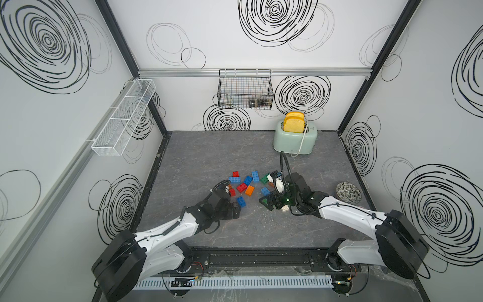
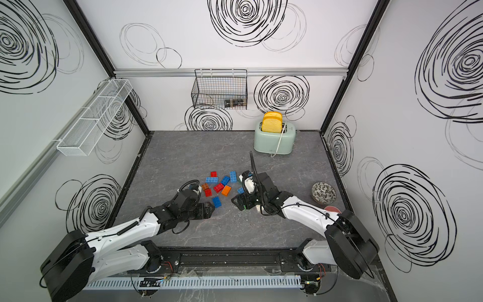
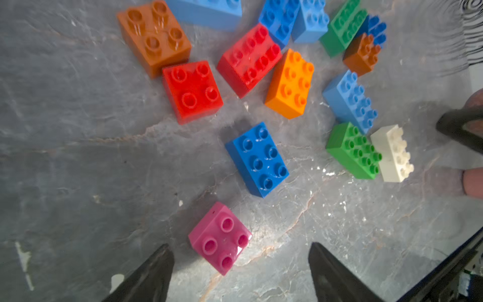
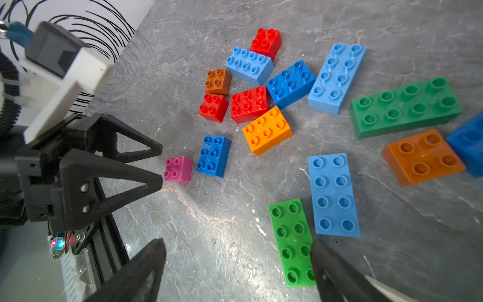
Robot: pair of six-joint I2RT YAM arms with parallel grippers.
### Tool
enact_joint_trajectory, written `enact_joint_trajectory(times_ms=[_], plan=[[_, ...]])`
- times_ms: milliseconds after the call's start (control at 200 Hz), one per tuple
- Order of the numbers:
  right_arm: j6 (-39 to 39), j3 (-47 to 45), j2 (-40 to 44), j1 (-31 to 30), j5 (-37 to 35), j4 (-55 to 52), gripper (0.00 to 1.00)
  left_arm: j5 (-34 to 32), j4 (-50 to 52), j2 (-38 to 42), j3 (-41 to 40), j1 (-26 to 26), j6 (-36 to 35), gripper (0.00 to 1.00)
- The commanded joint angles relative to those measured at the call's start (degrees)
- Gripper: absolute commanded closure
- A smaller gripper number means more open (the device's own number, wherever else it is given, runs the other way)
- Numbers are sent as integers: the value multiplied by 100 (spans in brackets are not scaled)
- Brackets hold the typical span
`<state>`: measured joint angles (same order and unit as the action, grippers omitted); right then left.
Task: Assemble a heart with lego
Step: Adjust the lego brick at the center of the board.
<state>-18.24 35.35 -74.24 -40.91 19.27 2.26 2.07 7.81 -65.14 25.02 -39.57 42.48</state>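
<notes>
The bricks (image 1: pixel 247 184) lie scattered, studs up, near the middle of the table (image 1: pixel 209 151), between the two arms. The left claw (image 4: pixel 160 164) sits low at the near left edge of the scatter, its jaws spread wide and gripping nothing. A pink brick (image 3: pixel 220 238) rests on the table just ahead of its fingertips, in line with the gap between them. In the right wrist view the pink brick is right next to one fingertip, and whether they touch cannot be told. Just beyond it lies a blue brick (image 3: pixel 257 159). Further on are a red brick (image 3: pixel 192 91) and an orange brick (image 3: pixel 290 83).

The right claw (image 4: pixel 236 241) hangs over the right side of the scatter, jaws also wide apart and holding nothing. A long green brick (image 4: pixel 291 243) lies flat partly between its fingers, with one end hidden behind a finger (image 4: pixel 334 274). A light blue brick (image 4: pixel 333 194) lies alongside the green brick, and a white brick (image 3: pixel 392 153) sits just beside it on the other side.

A toaster (image 1: pixel 295 138) holding two slices stands at the back right of the table. A patterned dish (image 1: pixel 348 192) sits by the right edge, well apart from the bricks.
</notes>
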Motion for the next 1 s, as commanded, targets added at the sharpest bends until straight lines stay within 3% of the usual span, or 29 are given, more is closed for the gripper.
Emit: enact_joint_trajectory(times_ms=[0, 165, 500, 771, 891, 996], plan=[[-168, -122, 80, -40, 75, -15, 11, 56, 95, -248, -52, -51, 95, 17], [-250, -265, 147, -40, 1, 75, 12, -156, 272, -724, 190, -158, -228, 23], [-283, -380, 143, -40, -99, 109, 14, -528, 547, -1479, 705, -523, -562, 47], [-283, -441, 59, -40, -160, 152, 14, -387, 401, -1510, 880, -666, -1293, 45], [-251, -467, 50, -45, -159, 169, 14, -353, 585, -1552, 1036, -629, -1628, 37], [-215, -459, 46, -36, -170, 152, 13, -149, 685, -1499, 1043, -547, -1339, 29]])
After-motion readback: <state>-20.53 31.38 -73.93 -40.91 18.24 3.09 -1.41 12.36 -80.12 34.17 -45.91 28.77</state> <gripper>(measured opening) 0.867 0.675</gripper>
